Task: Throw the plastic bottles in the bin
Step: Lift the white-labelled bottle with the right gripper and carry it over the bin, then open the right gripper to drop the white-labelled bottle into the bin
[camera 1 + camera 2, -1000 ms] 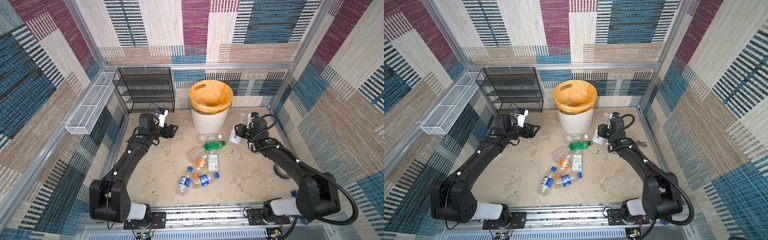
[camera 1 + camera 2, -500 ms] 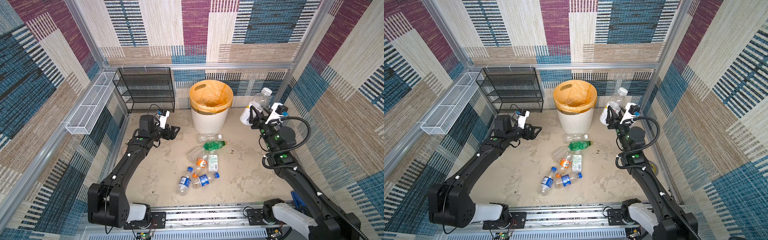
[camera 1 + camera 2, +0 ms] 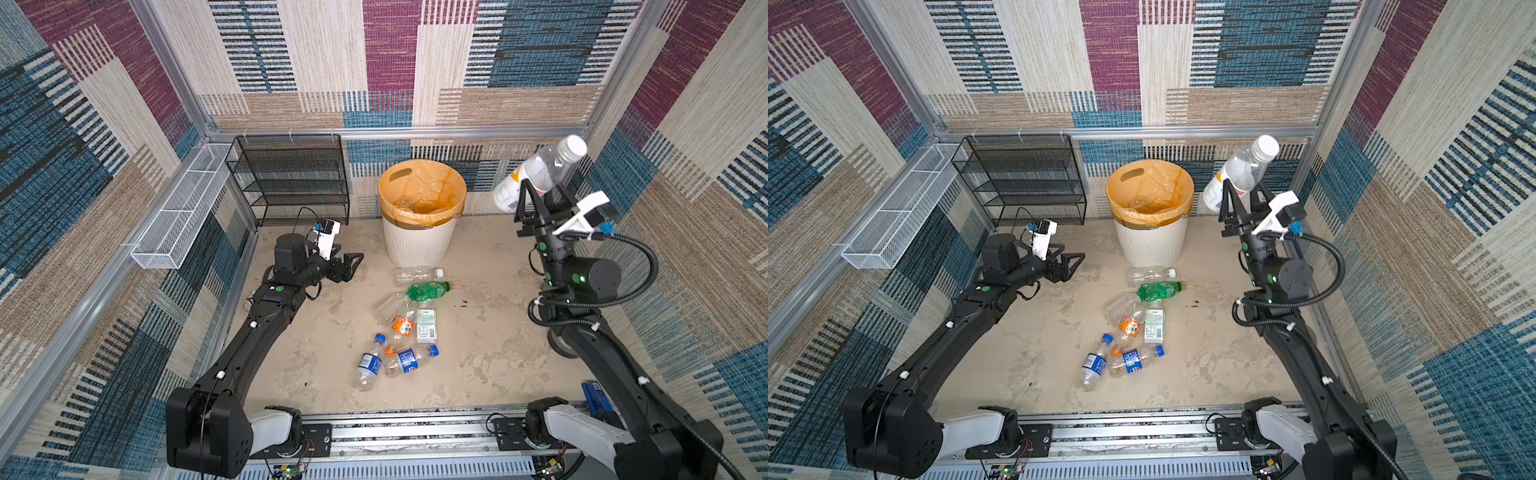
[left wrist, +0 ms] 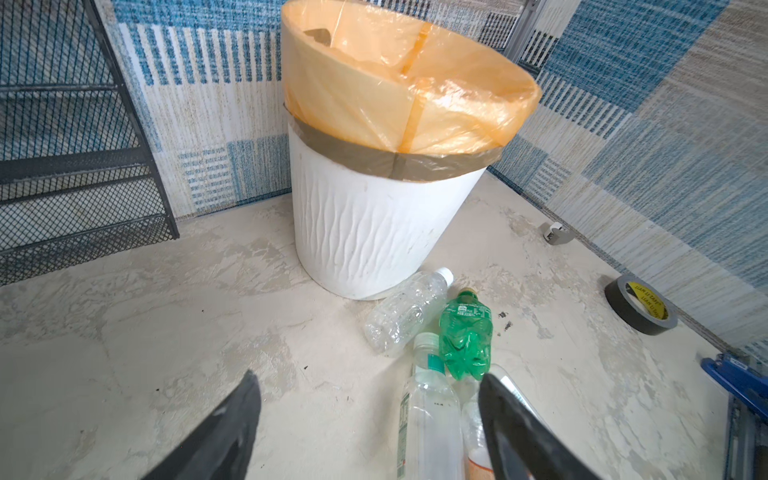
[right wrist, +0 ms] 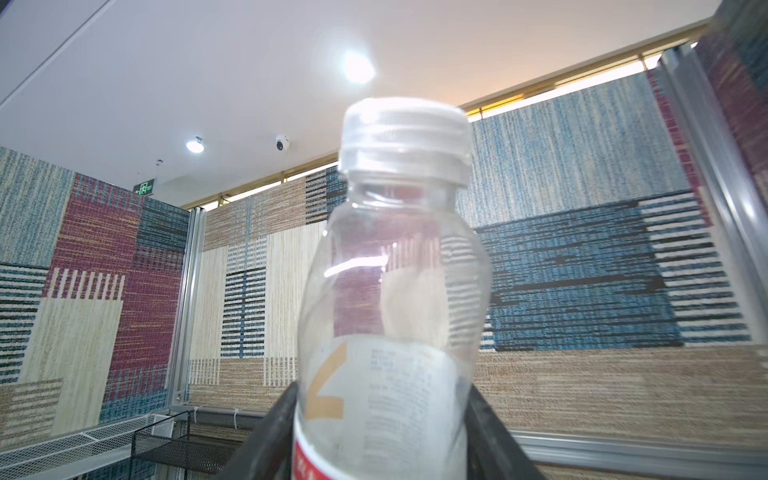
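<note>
The bin [image 3: 419, 241] [image 3: 1150, 245] [image 4: 374, 232], white and ribbed with an orange bag, stands at the back middle. My right gripper [image 3: 540, 189] [image 3: 1244, 187] [image 5: 382, 390] is raised high to the right of the bin, shut on a clear white-capped bottle [image 3: 540, 172] [image 5: 399, 270] that tilts cap-up. My left gripper [image 3: 353, 262] [image 3: 1073, 259] [image 4: 369, 376] hangs open and empty, low over the floor left of the bin. Several plastic bottles lie on the floor in front of the bin: a clear one [image 3: 417, 274], a green one [image 3: 428, 289] [image 4: 465, 332], an orange-labelled one [image 3: 402, 324], blue-labelled ones [image 3: 370, 365].
A black mesh rack [image 3: 291, 178] stands in the back left corner, with a white wire basket [image 3: 178, 224] on the left wall. A grey tape roll [image 4: 640, 305] and a small clip [image 4: 555, 232] lie near the right wall. A blue object [image 3: 594, 395] sits at front right.
My right arm has swung up from floor level beside the bin, carrying the white-capped bottle well above the rim. The left gripper has edged slightly toward the bin.
</note>
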Controlling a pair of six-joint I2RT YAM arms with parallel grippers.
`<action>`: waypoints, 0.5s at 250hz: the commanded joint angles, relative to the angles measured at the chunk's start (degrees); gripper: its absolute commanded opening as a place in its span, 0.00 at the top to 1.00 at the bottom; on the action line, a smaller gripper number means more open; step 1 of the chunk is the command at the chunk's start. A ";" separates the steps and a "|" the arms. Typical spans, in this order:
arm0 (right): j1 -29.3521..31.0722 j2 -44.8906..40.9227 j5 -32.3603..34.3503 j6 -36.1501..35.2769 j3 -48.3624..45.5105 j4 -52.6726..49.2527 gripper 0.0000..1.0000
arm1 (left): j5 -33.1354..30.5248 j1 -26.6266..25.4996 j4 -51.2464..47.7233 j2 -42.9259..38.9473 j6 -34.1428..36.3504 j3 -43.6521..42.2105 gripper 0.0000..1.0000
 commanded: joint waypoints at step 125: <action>-0.24 24.18 -1.59 -2.34 36.25 -41.86 0.01 | -16.45 -8.05 -21.65 -15.62 -8.78 -6.69 0.14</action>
